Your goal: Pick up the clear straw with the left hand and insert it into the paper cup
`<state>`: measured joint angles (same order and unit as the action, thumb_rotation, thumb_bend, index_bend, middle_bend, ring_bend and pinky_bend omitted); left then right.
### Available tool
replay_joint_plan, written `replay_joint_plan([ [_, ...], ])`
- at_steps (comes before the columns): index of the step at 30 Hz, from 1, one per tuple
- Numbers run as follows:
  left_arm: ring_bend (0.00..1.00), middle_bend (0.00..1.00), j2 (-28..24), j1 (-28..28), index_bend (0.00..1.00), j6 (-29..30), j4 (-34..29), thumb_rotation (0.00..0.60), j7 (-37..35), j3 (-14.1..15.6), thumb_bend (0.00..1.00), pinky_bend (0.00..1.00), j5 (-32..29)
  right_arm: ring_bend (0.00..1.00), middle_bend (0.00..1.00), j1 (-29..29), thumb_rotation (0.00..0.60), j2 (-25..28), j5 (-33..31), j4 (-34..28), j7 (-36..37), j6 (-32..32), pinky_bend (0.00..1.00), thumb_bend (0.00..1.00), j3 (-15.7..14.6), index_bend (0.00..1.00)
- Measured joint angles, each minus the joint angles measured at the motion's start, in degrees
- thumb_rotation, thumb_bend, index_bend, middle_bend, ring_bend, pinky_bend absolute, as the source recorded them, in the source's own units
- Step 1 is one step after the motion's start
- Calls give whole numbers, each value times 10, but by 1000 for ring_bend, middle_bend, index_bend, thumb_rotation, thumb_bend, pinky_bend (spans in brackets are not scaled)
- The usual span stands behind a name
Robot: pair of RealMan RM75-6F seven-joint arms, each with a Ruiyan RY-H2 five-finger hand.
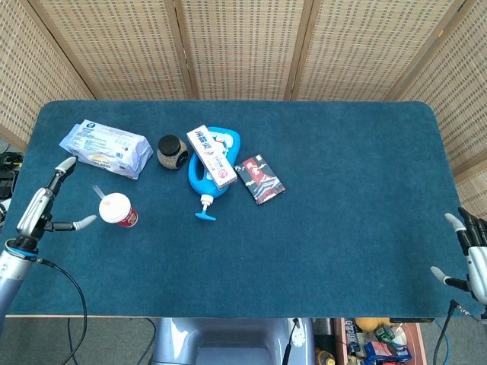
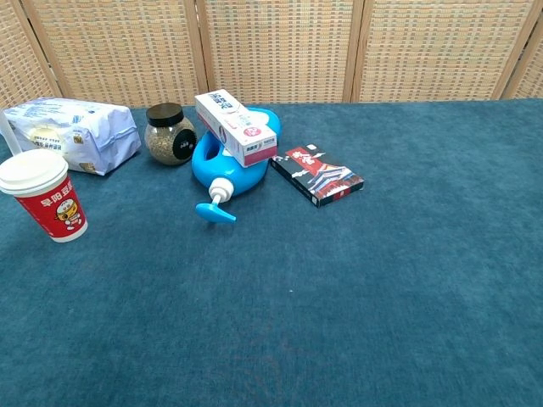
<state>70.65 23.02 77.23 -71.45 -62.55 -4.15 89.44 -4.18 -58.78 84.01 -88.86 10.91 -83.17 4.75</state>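
A red paper cup (image 1: 119, 211) with a white lid stands near the table's left edge. The clear straw (image 1: 99, 192) sticks out of the lid, leaning back and to the left. In the chest view the cup (image 2: 38, 195) is at the far left, and the straw (image 2: 8, 137) shows only faintly above it. My left hand (image 1: 42, 211) is left of the cup and apart from it, fingers spread, holding nothing. Above the table's right front corner my right hand (image 1: 470, 257) hangs with its fingers apart and empty.
Behind the cup lies a white wipes pack (image 1: 106, 149). To its right are a small dark-lidded jar (image 1: 172, 151), a blue pump bottle (image 1: 211, 173) with a toothpaste box (image 1: 211, 157) on it, and a dark card box (image 1: 259, 179).
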Motion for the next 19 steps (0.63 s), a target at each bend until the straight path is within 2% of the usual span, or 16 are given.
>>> replay_joint_plan([
  [4, 0, 0, -26, -25, 0, 15, -65, 600, 207, 4, 90, 0, -24, 0, 0, 1, 600, -1, 1, 1, -5, -4, 0, 0, 0, 0],
  [5, 0, 0, -37, -37, 0, 24, -98, 600, 292, 7, 90, 0, -34, 0, 0, 2, 600, -2, 2, 1, -6, -6, 0, 0, 0, 0],
  [11, 0, 0, -76, -92, 0, 68, -235, 600, 571, 25, 90, 0, -63, 0, 0, 4, 600, -3, 8, -1, -15, -14, 0, 0, -1, 0],
  [15, 0, 0, -98, -134, 0, 98, -325, 600, 691, 48, 90, 0, -66, 0, 0, 7, 600, -3, 13, -4, -19, -22, 0, 0, -2, 0],
  [19, 0, 0, -108, -167, 0, 121, -355, 600, 747, 73, 90, 0, -46, 0, 0, 9, 600, -3, 16, -6, -20, -26, 0, 0, -3, 0],
])
